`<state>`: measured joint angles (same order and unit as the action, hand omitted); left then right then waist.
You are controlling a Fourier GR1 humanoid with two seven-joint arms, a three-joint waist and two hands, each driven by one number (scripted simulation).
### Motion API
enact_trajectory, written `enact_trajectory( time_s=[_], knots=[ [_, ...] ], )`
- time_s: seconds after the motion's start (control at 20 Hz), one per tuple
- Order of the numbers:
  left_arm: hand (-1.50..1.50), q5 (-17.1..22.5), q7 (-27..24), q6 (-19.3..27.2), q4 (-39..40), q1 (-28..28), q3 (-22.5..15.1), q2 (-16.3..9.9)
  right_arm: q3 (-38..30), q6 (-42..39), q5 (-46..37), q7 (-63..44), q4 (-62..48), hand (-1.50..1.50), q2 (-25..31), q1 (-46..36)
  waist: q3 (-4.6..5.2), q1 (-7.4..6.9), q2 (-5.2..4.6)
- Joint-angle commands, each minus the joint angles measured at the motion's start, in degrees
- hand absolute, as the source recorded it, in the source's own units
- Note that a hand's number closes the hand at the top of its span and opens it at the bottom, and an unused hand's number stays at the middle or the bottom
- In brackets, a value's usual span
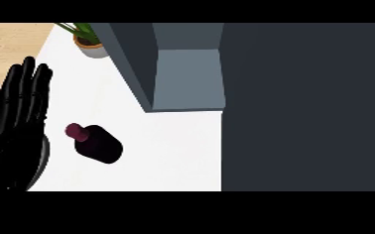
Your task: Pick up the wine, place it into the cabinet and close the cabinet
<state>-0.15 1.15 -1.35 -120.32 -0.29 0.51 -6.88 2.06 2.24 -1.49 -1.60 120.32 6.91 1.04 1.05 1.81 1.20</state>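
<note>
The dark wine bottle [97,145] with a maroon cap stands on the white counter [172,153], seen from above, its cap toward ten o'clock. At nine o'clock from it, just beside but apart, the black left hand [22,119] shows along the view's left edge, fingers straight and pointing to twelve o'clock, holding nothing. At one o'clock from the bottle, the dark grey cabinet [293,104] stands with its door [132,64] swung open, showing a lighter grey interior [189,77]. At twelve o'clock, a small green plant in a pale round pot [91,44] sits beside the cabinet.
</note>
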Motion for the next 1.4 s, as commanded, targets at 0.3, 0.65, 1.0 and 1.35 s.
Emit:
enact_trajectory(
  time_s=[0.3,0.65,1.0,1.35],
  knots=[
    [-1.5,5.66,9.77,-2.06,13.33,-9.29,-6.45,5.27,9.92,-10.22,7.35,-0.29,5.76,-1.5,0.48,7.11,-1.15,-0.19,-1.69],
    [-1.5,2.37,25.56,9.9,-0.18,-9.45,-19.01,6.81,10.1,-11.84,12.34,-7.85,19.35,-1.5,3.43,14.67,-1.11,-1.6,-0.79],
    [-1.5,-1.86,39.15,15.02,-8.76,-14.72,-21.24,6.71,8.42,-13.32,17.36,-12.99,29.35,-1.5,5.23,20.63,-1.12,-1.34,-0.84],
    [-1.5,-9.07,45.82,25.39,-7.31,-22.35,-29.63,6.87,15.18,-9.77,10.63,-17.27,32.59,-1.5,2.88,18.57,-1.09,-1.2,-0.82]
  ],
)
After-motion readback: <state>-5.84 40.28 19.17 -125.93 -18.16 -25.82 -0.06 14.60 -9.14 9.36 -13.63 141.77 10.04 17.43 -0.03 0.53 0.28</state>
